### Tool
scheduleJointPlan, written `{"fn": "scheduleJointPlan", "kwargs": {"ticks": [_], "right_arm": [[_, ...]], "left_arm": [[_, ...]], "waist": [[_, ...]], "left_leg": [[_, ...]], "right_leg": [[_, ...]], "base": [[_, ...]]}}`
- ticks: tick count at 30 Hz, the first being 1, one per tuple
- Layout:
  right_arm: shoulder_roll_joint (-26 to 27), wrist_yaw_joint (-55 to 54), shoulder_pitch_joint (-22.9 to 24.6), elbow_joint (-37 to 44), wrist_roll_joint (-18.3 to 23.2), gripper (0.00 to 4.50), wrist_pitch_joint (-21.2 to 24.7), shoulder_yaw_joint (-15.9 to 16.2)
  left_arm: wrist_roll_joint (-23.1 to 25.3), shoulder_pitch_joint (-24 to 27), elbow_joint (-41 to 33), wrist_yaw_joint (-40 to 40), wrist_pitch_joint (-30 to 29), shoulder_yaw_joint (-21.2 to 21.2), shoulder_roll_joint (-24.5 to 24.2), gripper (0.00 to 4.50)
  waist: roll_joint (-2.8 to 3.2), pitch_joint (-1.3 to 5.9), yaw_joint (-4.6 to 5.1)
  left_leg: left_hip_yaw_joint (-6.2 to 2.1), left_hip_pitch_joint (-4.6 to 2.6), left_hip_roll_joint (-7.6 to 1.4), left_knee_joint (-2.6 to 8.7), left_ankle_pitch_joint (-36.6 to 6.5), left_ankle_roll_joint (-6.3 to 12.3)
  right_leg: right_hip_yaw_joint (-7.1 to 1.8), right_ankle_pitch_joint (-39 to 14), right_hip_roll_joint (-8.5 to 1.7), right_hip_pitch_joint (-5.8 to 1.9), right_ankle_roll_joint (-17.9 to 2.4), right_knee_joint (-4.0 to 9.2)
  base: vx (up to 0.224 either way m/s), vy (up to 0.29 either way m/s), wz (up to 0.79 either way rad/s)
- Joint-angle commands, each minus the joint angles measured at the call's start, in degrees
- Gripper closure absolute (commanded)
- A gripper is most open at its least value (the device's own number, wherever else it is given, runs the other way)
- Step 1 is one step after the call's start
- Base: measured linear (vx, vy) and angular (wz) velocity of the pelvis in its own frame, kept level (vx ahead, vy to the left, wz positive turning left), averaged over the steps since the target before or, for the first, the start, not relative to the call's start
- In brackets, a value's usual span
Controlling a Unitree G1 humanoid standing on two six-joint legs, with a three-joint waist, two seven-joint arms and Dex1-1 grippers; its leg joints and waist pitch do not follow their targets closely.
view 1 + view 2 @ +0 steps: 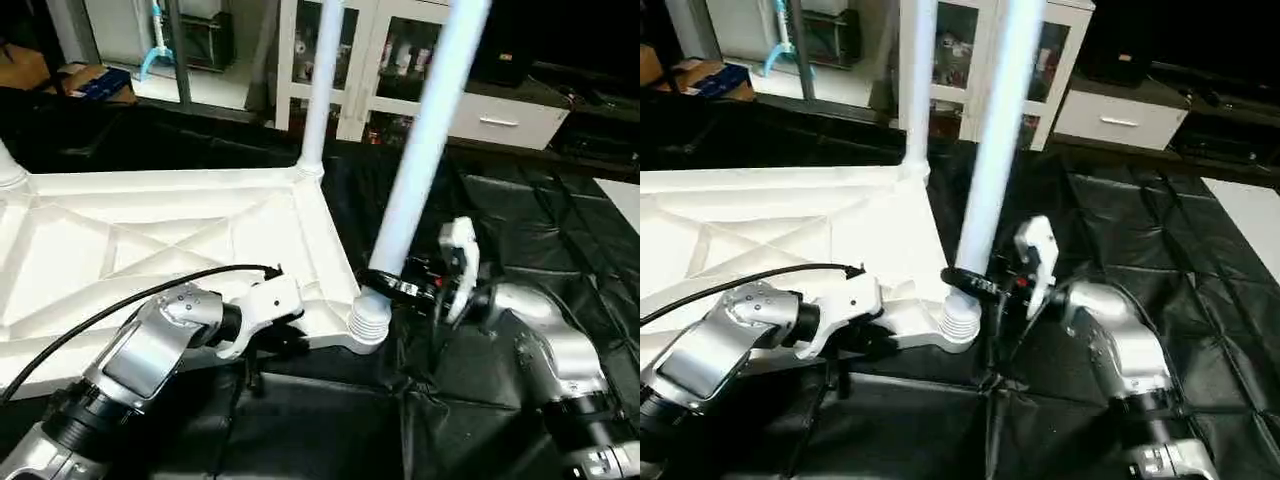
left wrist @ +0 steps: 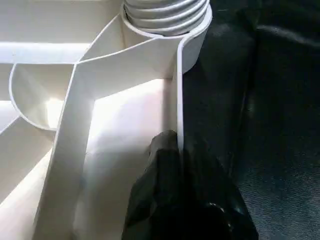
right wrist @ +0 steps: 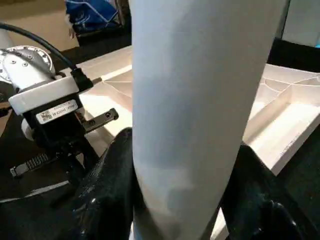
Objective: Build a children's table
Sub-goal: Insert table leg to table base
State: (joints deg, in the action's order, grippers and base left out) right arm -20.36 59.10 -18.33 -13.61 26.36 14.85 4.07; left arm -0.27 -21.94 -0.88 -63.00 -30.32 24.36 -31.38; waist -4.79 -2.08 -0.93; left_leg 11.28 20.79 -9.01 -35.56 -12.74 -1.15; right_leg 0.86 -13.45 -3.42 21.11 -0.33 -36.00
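The children's table top (image 1: 150, 240) lies upside down on a black mat, ribs facing up. One white leg (image 1: 320, 90) stands in its far right corner socket, and the base of another (image 1: 8, 165) shows at the far left. A third leg (image 1: 425, 140) stands tilted, with its threaded end (image 1: 368, 322) in the near right corner socket (image 2: 192, 45). My right gripper (image 1: 385, 283) is shut around this leg just above the threads, and its black fingers (image 3: 107, 170) flank the tube. My left gripper (image 1: 272, 338) is shut on the top's near rim (image 2: 177, 100), close to that socket.
The black quilted mat (image 1: 520, 230) stretches to the right and front of the top. White cabinets (image 1: 500, 120) line the back, and a cardboard box (image 1: 95, 82) sits on the floor at far left. A black cable (image 1: 120, 305) loops over my left forearm.
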Motion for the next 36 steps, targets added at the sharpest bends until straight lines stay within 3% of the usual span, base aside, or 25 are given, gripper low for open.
{"fn": "scheduleJointPlan", "kwargs": {"ticks": [1,5,15,18,20,24,29,36], "right_arm": [[-2.99,-2.27,3.56,-2.49,-4.47,2.69,1.16,-0.2],[-3.3,-1.8,6.06,0.96,-4.81,2.69,0.53,1.15],[-3.73,-1.7,10.09,3.47,-6.29,2.69,-1.92,2.84],[-4.13,-3.76,10.3,1.27,-8.27,2.69,-1.56,3.68],[-4.97,-4.15,10.47,-0.45,-10.25,2.69,-2.56,5.06],[-4.47,-4.6,10.67,-0.18,-9.8,2.69,-0.84,4.9],[-3.92,-6.67,10.34,-1.78,-11.22,2.69,-1.97,4.9],[-2.64,-10.47,8.84,-3.37,-9.95,2.69,-3.26,2.62]], "left_arm": [[-1.88,0.91,-1.29,-2.74,0.95,1.48,0.18,4.5],[-1.75,0.68,-0.88,-2.48,1.07,1.46,0.44,4.5],[-1.39,0.14,0.15,-0.96,1.2,1.0,0.86,4.5],[-1.42,0.15,0.13,-0.98,1.19,0.91,0.94,4.5],[-1.46,0.21,0.04,-1.08,1.32,0.93,0.94,4.5],[-1.43,0.19,0.05,-1.07,1.47,0.97,0.95,4.5],[-1.43,0.28,-0.19,-0.98,1.9,1.05,1.15,4.5],[-1.36,0.27,0.13,-0.53,3.61,0.98,1.54,4.5]], "waist": [[1.13,2.11,0.17],[1.2,1.86,0.2],[1.08,1.7,0.23],[1.22,1.57,0.29],[1.13,1.34,0.43],[1.23,1.42,0.68],[1.32,1.51,1.05],[1.25,1.28,1.41]], "left_leg": [[-2.1,-1.41,-4.88,5.39,-10.5,-1.04],[-2.39,-1.58,-4.91,5.79,-14.63,-2.48],[-2.48,-1.32,-4.92,6.01,-15.16,-2.18],[-2.56,-1.42,-4.89,6.12,-16.77,-2.61],[-2.65,-1.63,-4.8,6.19,-19.77,-3.3],[-2.9,-1.57,-4.92,6.48,-20.57,-3.67],[-2.84,-1.5,-4.93,6.67,-19.77,-3.53],[-3.21,-1.57,-4.87,6.82,-24.3,-4.52]], "right_leg": [[-2.33,-4.83,-4.77,-0.85,-14.24,4.24],[-2.43,-10.9,-4.86,-0.5,-12.45,4.83],[-2.56,-11.65,-4.84,-0.35,-11.65,5.1],[-2.53,-13.69,-4.82,-0.07,-11.29,5.28],[-2.6,-18.13,-4.92,0.23,-10.19,5.79],[-2.63,-17.97,-4.84,0.25,-9.79,5.77],[-2.53,-14.86,-4.79,0.11,-10.33,5.71],[-2.56,-21.79,-4.94,0.6,-8.64,6.36]], "base": [[0.0,0.0,0.0],[0.0,0.0,0.0],[0.0,0.0,0.0],[0.0,0.0,0.0],[0.0,0.0,0.0],[0.0,0.0,0.0],[0.0,0.0,0.0],[0.0,0.0,0.0]]}}
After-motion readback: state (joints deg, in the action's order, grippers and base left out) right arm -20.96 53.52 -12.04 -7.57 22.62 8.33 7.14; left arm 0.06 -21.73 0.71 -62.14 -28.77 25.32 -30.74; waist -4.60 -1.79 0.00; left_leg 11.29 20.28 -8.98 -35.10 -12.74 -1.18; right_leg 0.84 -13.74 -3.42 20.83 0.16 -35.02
